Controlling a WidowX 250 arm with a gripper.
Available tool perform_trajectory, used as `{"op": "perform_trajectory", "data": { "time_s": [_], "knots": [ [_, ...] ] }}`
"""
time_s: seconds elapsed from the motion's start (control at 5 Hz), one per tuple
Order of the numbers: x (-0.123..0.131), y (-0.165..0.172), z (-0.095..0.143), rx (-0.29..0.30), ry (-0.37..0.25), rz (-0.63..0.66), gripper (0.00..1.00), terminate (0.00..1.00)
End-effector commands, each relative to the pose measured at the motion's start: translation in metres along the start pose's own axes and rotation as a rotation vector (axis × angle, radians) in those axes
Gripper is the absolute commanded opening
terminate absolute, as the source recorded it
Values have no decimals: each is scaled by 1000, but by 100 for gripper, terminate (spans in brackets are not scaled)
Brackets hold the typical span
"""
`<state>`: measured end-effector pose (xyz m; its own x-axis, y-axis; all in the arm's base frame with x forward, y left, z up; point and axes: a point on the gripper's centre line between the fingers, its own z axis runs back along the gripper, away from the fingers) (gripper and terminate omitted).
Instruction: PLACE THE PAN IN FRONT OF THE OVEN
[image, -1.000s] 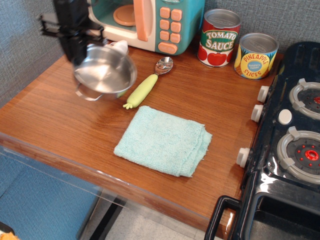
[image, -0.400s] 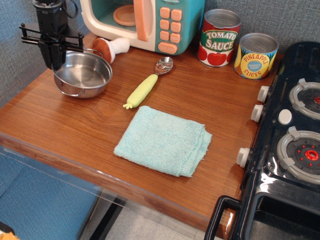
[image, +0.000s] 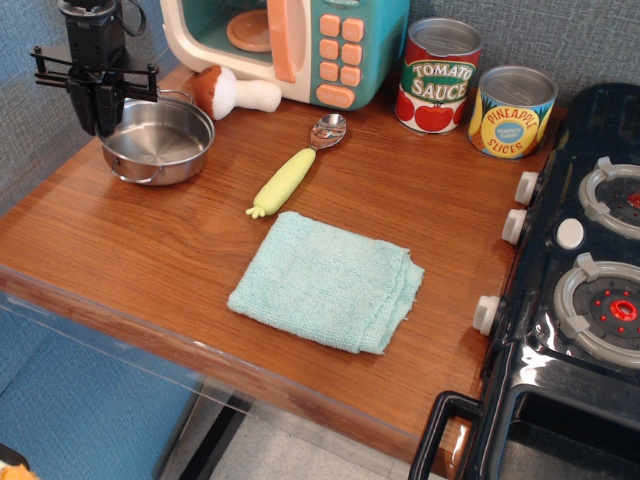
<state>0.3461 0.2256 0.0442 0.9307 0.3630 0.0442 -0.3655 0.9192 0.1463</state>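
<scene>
The shiny steel pan (image: 158, 142) with wire loop handles rests level on the wooden table (image: 150, 250) at the far left, just left of and in front of the teal and cream oven (image: 300, 40). My black gripper (image: 97, 112) hangs straight down over the pan's left rim, its fingers (image: 85, 105) close together and pinching that rim. The oven's door is closed, its window showing the orange turntable.
A toy mushroom (image: 235, 92) lies between pan and oven. A green-handled spoon (image: 295, 170) and a mint cloth (image: 325, 280) lie mid-table. Tomato sauce can (image: 438, 75) and pineapple can (image: 512, 110) stand at the back. The black stove (image: 580, 290) fills the right.
The pan, tilted and raised a second ago, has been brought down level to the table and shifted left and back with my gripper. The mushroom is now uncovered.
</scene>
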Motion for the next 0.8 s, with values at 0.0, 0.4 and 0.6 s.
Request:
{"op": "perform_trajectory", "data": {
  "time_s": [0.0,0.4,0.6],
  "knots": [
    [-12,17,38,3,-90,1,100,0],
    [-17,15,66,-85,-124,-120,100,0],
    [-15,6,66,-126,-97,-274,100,0]
  ]
}}
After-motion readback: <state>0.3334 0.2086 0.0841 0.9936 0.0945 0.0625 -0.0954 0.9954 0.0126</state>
